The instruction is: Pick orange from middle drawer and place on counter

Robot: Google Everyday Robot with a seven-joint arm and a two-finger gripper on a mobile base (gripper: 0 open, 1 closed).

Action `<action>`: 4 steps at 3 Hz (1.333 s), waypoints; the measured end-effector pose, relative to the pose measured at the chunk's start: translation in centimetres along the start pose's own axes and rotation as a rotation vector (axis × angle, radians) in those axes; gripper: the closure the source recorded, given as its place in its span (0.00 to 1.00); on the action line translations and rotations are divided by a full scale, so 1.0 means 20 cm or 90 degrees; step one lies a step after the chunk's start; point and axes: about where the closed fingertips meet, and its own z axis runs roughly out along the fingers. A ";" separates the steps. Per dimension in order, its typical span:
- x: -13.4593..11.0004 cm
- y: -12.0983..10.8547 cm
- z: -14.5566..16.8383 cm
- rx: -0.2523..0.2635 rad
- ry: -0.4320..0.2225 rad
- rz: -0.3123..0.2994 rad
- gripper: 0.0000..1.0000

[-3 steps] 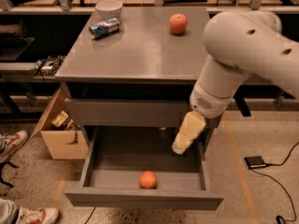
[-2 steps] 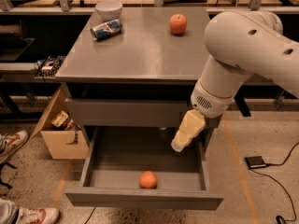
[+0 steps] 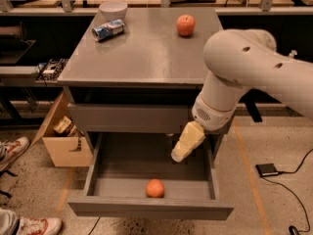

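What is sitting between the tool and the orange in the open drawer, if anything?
Nothing visible. The tool hangs over the right side of the middle drawer, and the orange lies near its front wall, with only bare drawer floor between them.

The orange (image 3: 155,188) lies at the front of the open middle drawer (image 3: 146,207). The pincer (image 3: 180,154) hangs above its right rear. An apple (image 3: 186,25), can (image 3: 108,30) and bowl (image 3: 113,9) sit on the bench (image 3: 142,58).
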 end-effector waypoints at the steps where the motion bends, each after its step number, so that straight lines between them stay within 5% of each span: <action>1: -0.06 -0.02 0.33 -0.030 0.023 0.102 0.00; 3: -0.08 -0.04 0.80 -0.072 0.042 0.299 0.00; 4: -0.17 -0.11 1.01 -0.075 0.045 0.366 0.00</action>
